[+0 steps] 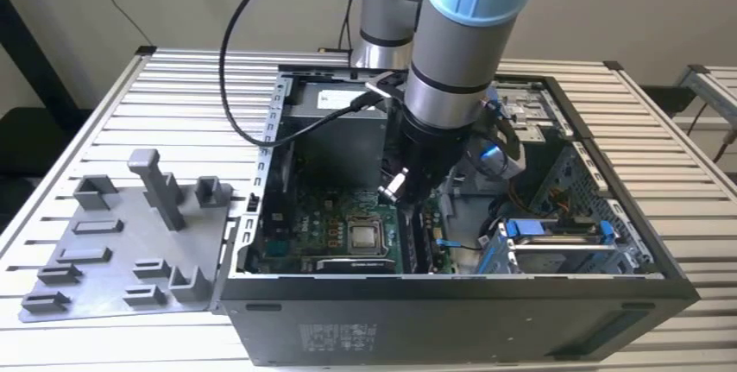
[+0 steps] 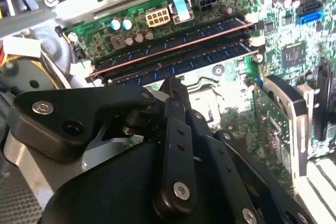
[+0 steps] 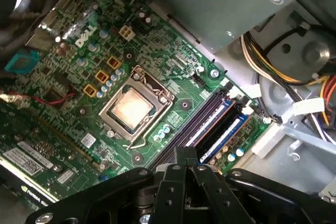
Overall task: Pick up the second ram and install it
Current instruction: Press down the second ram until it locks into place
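Exterior view: slatted metal table (image 1: 103,113) carries the open computer case (image 1: 645,260), its motherboard (image 1: 311,234) exposed. Gripper (image 2: 170,85), fingers pressed together and empty, hovers above the second ram (image 2: 178,64), seated in its slot.

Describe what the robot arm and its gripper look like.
The arm is a silver-grey tube with light-blue joint caps and a black wrist section, and a black cable loops alongside it. In both wrist views the gripper is matte black, built of flat linkage bars joined by silver screws and pivot pins.
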Robot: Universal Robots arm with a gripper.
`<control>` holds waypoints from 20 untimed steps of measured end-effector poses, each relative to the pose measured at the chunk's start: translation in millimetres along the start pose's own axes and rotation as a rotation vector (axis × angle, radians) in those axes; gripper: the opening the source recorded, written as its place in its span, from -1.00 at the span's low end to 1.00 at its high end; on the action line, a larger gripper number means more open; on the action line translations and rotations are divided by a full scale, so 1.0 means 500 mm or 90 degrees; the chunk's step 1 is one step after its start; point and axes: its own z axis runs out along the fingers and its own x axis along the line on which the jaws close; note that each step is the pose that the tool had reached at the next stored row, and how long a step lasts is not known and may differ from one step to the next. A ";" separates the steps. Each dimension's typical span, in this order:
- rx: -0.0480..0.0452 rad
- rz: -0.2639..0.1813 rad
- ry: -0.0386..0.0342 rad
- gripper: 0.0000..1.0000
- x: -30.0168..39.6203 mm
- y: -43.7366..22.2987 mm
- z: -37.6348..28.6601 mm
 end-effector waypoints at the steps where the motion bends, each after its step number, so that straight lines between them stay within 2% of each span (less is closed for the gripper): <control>1: 0.0000 -0.012 0.0003 -0.79 0.000 0.000 0.000; 20: -0.0004 -0.232 0.0059 -0.79 0.000 0.000 0.002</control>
